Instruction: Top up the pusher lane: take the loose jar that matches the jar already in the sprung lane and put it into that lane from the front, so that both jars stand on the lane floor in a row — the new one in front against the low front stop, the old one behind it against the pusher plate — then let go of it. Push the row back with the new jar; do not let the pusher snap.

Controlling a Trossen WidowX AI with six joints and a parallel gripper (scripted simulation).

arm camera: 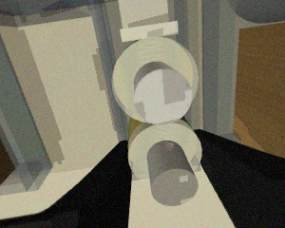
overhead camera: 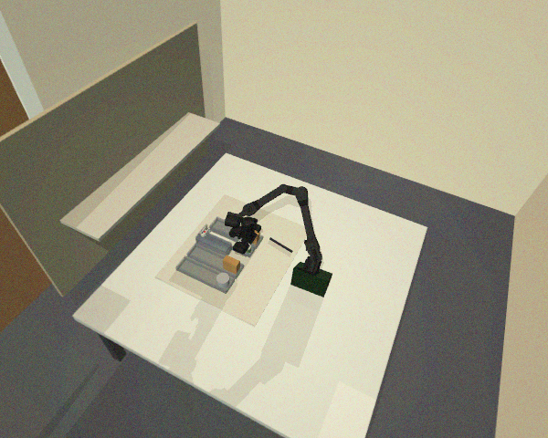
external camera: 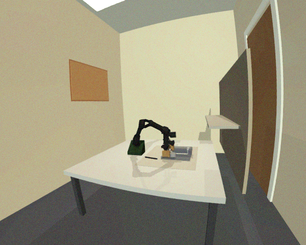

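My gripper [overhead camera: 246, 244] [external camera: 167, 147] [arm camera: 161, 142] is shut on a jar [arm camera: 137, 159] with a pale round lid and a grey knob, at the front end of the pusher lane [arm camera: 223, 95]. A second jar [arm camera: 124, 78] with a similar pale lid and a whiter knob is in the lane just behind it. The two lids look very close or touching in the wrist view. A white pusher plate [arm camera: 149, 31] shows behind the second jar. The bases of the jars, the low front stop and the lane floor under them are hidden.
Grey lane trays stand on the beige mat [overhead camera: 265, 301] [external camera: 184, 165]. An orange block [overhead camera: 231, 264] [external camera: 165, 153] and a pale round jar [overhead camera: 223, 279] [external camera: 172, 154] stand at the fronts of neighbouring lanes. A black strip [overhead camera: 280, 245] [external camera: 151, 157] lies on the mat.
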